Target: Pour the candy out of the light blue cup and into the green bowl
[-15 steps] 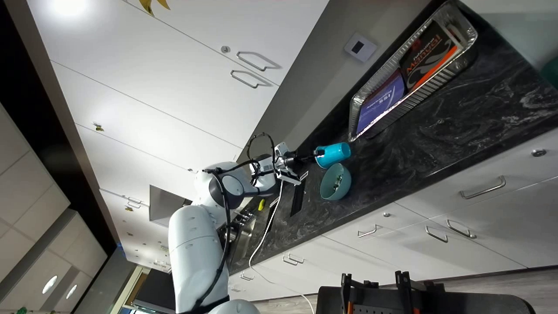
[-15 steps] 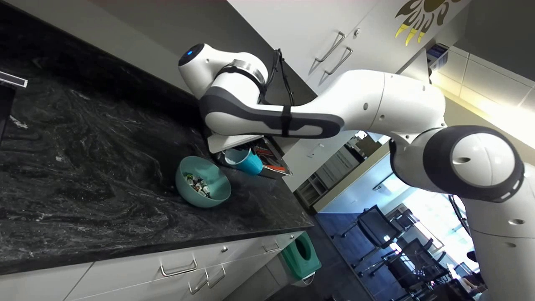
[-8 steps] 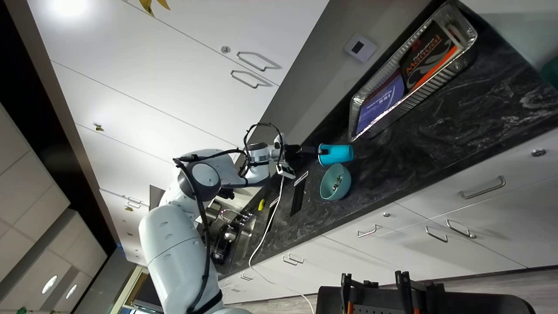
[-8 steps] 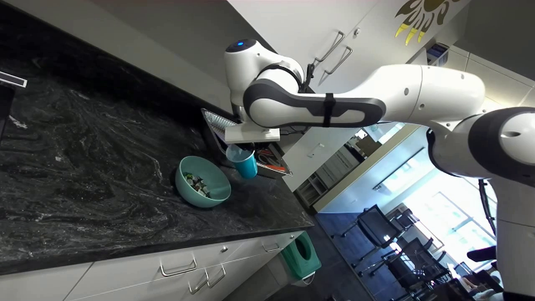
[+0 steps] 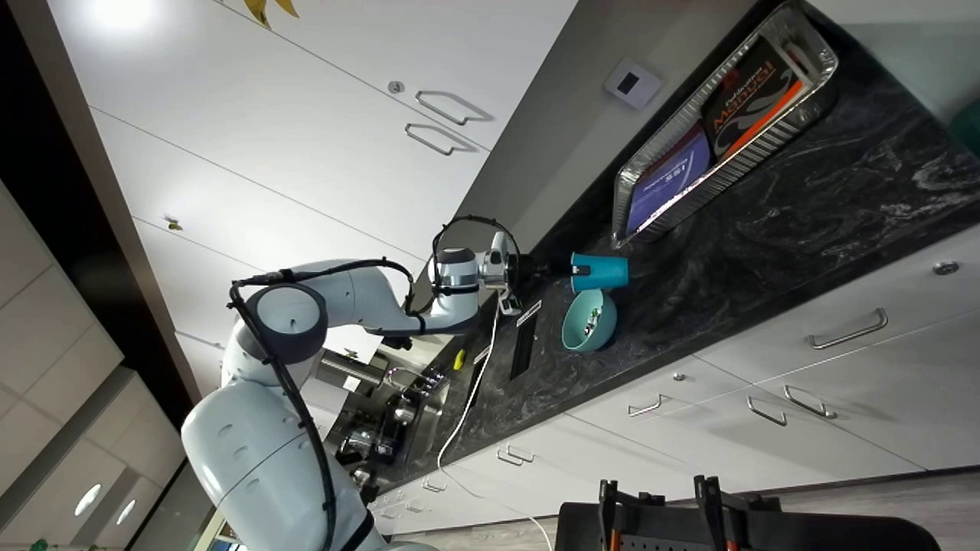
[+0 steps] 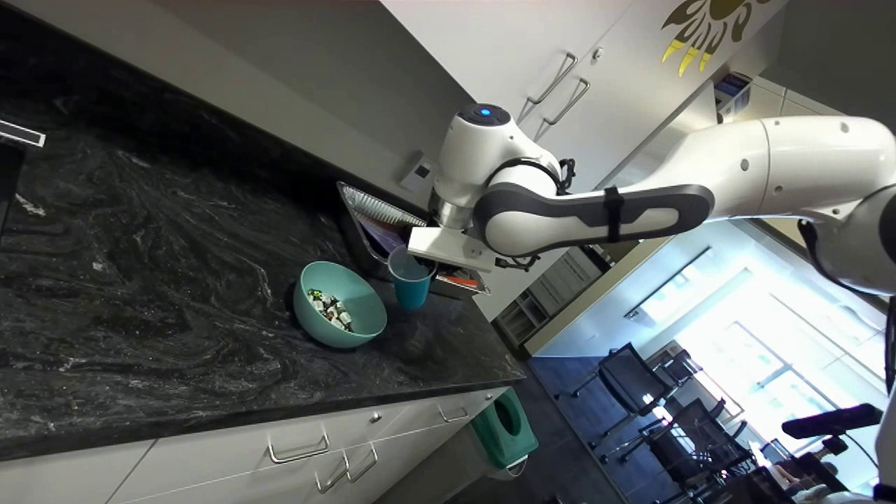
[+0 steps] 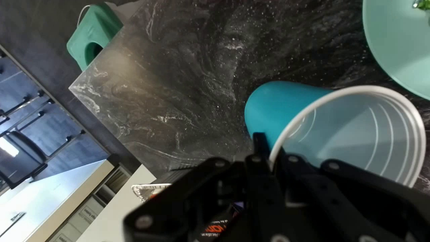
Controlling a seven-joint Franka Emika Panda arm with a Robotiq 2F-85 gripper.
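Gripper [image 7: 270, 153] jaws stand close together with just the wall of the light blue cup [image 7: 339, 124] between them, one jaw outside and the other inside the mouth, so the cup is held at its rim. The cup juts ahead of the gripper, mouth facing back toward the wrist [image 6: 465, 164], base pointing away; its pale inside shows a few ring-shaped lines. Whether its base touches the counter [image 6: 175, 280] I cannot tell.

In both exterior views the arm [image 6: 805, 168] stretches out behind the gripper: the wrist stands above the cup and points down at the counter, and the forearm [image 6: 658, 222] runs back to a big dark-banded joint [image 5: 291, 315], where the arm bends sharply. A black cable [image 5: 291, 389] runs along it and loops out near the wrist.

To one side of the gripper, just beside the cup, the green bowl [image 6: 360, 297] sits on the counter with a small heap of candy [image 6: 332, 311] in its bottom, pieces showing white, green and dark. Only part of the bowl shows in the wrist view.

Across the gripper from the bowl and farther off, a foil tray [image 5: 731, 174] holds a purple booklet [image 5: 671, 180] and a black book [image 5: 754, 99] with "Manual" on its cover. Past the counter's end is a green bin [image 6: 500, 444].
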